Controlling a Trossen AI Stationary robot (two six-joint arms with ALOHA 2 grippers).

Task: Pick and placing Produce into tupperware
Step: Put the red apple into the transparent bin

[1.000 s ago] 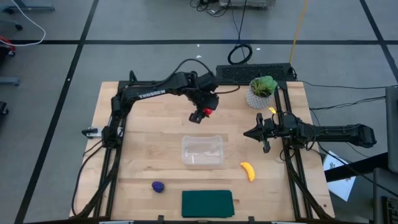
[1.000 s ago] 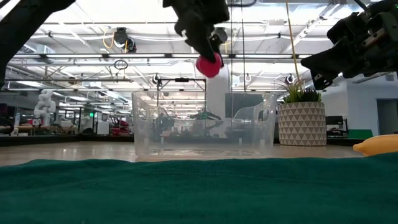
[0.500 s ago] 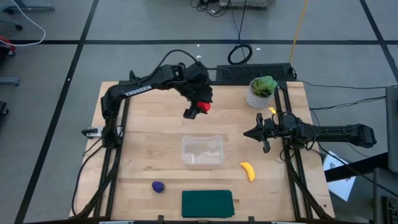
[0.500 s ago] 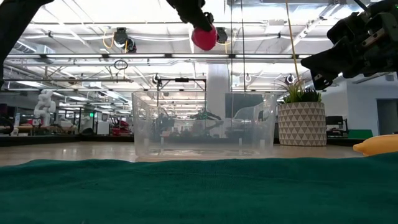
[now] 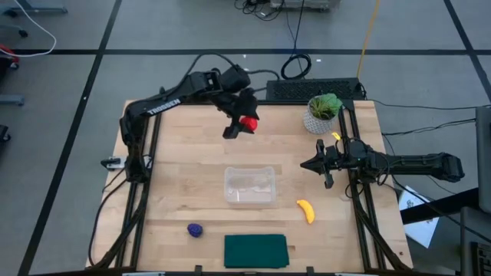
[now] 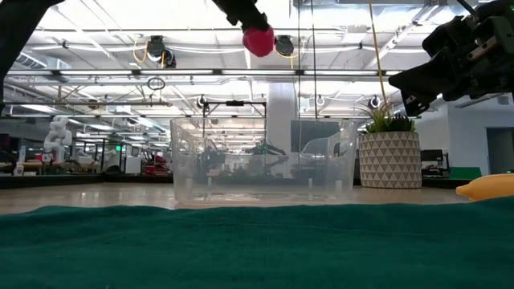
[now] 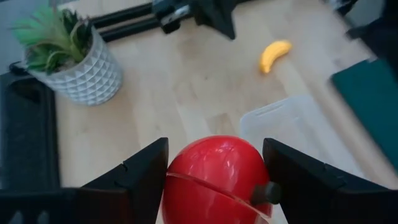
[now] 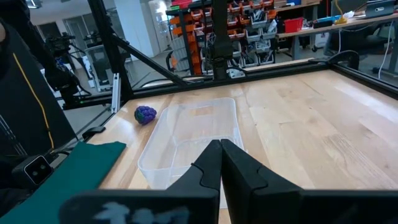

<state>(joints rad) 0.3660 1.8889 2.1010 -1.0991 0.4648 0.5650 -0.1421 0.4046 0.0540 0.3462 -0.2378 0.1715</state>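
Observation:
My left gripper (image 5: 240,125) hangs high over the far middle of the table, shut on the red round produce piece (image 7: 216,180). The clear tupperware (image 5: 249,185) stands on the table's middle, nearer than the gripper. The yellow banana (image 5: 306,211) lies to the tub's right, the dark purple lump (image 5: 196,229) near the front left. My right gripper (image 5: 304,165) waits at the right, level and shut, with nothing in it. My left gripper pinches the red round piece by its two opposite sides (image 7: 174,177) between the two fingers. The fingers slant down from the table's far left side. The piece is lifted well clear of the table (image 6: 259,40), higher than the tub's rim.
A leafy plant in a white pot (image 5: 322,113) stands at the far right. A dark green mat (image 5: 255,251) lies at the front edge. A black strip (image 5: 314,90) runs along the far edge. Bare wood lies left of the tub.
My left gripper has risen with the red piece and drifted toward the table's far edge and slightly left, turning a little about its wrist. The piece stays between the fingers.

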